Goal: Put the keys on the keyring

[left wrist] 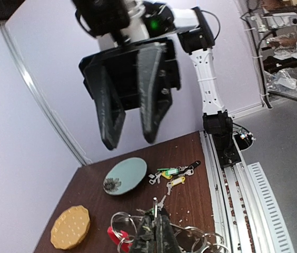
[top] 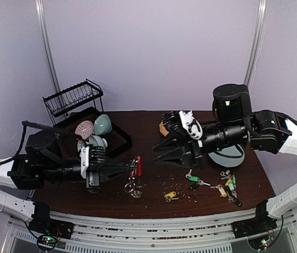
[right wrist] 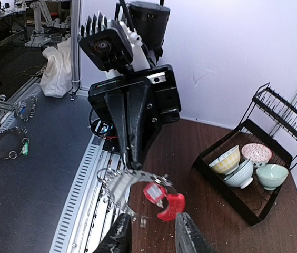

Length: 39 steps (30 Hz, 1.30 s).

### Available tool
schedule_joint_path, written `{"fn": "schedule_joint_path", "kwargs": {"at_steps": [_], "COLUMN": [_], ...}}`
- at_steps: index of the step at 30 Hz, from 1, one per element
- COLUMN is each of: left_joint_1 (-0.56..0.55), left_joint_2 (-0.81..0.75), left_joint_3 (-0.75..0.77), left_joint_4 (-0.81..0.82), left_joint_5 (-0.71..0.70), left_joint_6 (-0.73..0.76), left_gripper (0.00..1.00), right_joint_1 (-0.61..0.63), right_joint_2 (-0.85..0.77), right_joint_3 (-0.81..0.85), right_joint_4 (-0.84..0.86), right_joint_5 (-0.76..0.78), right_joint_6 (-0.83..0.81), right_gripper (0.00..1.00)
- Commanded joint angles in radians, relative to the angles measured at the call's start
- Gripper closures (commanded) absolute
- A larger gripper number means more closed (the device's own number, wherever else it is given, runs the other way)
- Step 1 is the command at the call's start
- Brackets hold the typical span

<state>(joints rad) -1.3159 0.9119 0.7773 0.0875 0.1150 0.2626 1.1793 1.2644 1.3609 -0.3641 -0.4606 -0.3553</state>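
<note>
Your left gripper (top: 132, 169) is clamped tight on the keyring (right wrist: 161, 199), red arc and silver loops dangling at centre frame; your right gripper (left wrist: 129, 142) faces it, jaws parted, holding nothing; the keys (top: 192, 178) lie scattered lower right on the table (top: 148, 132)

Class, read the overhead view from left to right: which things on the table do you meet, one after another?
Dish rack → keyring → lone yellow-tagged key → nearest green-tagged key → grey-green plate
</note>
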Motion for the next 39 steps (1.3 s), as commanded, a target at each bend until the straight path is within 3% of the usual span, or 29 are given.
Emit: {"fn": "schedule_joint_path", "kwargs": {"at_steps": [1, 6, 12, 19, 26, 36, 39], "left_joint_1": [-0.008, -0.013, -0.043, -0.047, -0.049, -0.051, -0.051], "left_joint_2": [-0.068, -0.048, -0.032, 0.009, 0.047, 0.066, 0.073], "left_joint_3": [-0.048, -0.028, -0.035, -0.074, -0.076, -0.098, -0.095], "left_joint_4": [0.176, 0.179, 0.270, 0.453, 0.507, 0.602, 0.600], "left_joint_5": [0.117, 0.194, 0.191, 0.235, 0.256, 0.259, 0.262], "left_joint_6": [0.247, 0.398, 0.480, 0.402, 0.360, 0.312, 0.301], "left_gripper": [1.00, 1.00, 1.00, 1.00, 1.00, 1.00, 1.00], "right_joint_1": [-0.031, 0.004, 0.091, 0.134, 0.153, 0.158, 0.162], "right_joint_2": [-0.101, -0.101, -0.108, -0.103, -0.091, -0.044, -0.039], "right_joint_3": [-0.104, -0.155, -0.191, -0.250, -0.267, -0.246, -0.239], "right_joint_4": [0.168, 0.309, 0.396, 0.513, 0.614, 0.570, 0.589], "right_joint_5": [-0.173, -0.162, -0.166, -0.150, -0.099, -0.068, -0.071], "right_joint_6": [0.024, 0.075, 0.019, 0.004, -0.013, -0.054, -0.050], "right_gripper": [0.68, 0.68, 0.69, 0.70, 0.73, 0.75, 0.80]}}
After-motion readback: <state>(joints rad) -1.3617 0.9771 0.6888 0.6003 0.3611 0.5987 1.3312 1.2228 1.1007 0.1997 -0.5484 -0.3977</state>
